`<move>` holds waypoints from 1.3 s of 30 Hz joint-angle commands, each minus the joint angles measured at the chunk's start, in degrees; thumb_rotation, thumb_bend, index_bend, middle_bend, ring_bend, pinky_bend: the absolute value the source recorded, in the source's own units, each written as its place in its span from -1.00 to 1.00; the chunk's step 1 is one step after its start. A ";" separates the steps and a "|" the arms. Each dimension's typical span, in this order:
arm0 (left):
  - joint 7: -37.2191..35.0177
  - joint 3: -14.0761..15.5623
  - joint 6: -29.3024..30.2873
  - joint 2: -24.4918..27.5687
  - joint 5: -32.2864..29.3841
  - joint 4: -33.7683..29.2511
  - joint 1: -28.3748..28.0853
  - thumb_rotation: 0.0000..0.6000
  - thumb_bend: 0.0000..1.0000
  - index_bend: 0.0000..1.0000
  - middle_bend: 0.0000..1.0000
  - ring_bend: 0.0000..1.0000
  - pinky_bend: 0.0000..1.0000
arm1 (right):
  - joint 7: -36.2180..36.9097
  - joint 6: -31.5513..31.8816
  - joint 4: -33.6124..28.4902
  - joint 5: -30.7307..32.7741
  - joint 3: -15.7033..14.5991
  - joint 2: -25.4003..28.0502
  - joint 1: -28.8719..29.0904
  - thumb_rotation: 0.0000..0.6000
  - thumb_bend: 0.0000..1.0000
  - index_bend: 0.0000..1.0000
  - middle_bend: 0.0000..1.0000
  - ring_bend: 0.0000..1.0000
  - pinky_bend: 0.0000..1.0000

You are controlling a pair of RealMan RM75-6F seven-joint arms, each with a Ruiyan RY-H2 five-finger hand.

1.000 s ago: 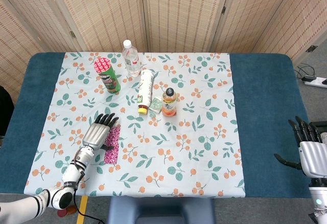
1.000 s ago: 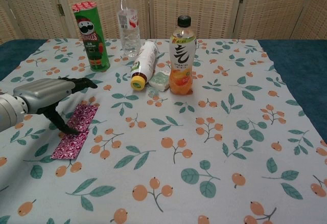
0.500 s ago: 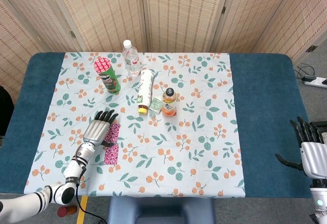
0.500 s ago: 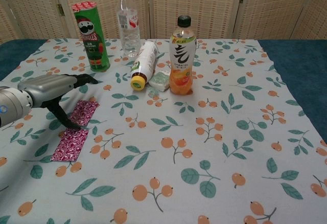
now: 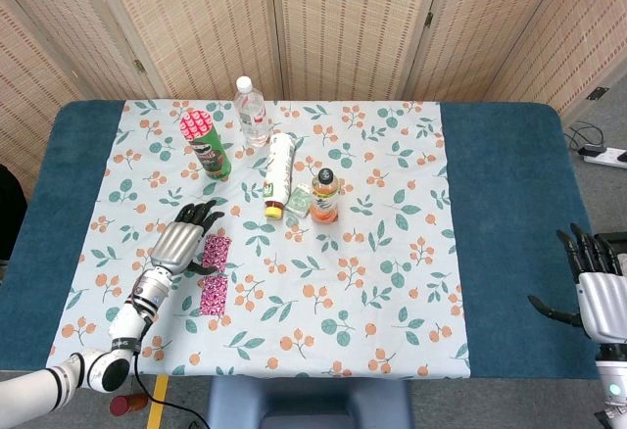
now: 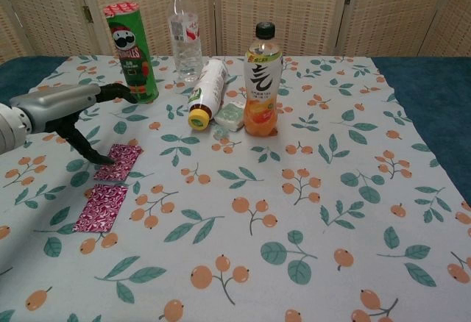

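My left hand (image 6: 62, 109) hovers spread and empty, thumb tip at the upper pink packet (image 6: 119, 162); the other packet (image 6: 100, 206) lies just nearer me. Neither is lifted. My right hand (image 5: 600, 292) idles spread off-table.

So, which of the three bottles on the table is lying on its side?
The white bottle with the yellow cap. It lies flat between the other two, while the clear water bottle and the orange juice bottle stand upright.
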 commanded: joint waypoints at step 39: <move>-4.24 6.10 -5.21 -2.77 3.51 6.99 -0.94 -1.00 -0.11 -0.41 -1.00 -1.00 -1.00 | 0.68 0.43 -0.20 -0.79 -0.48 -0.27 -0.63 0.56 -0.61 -1.00 -1.00 -1.00 -1.00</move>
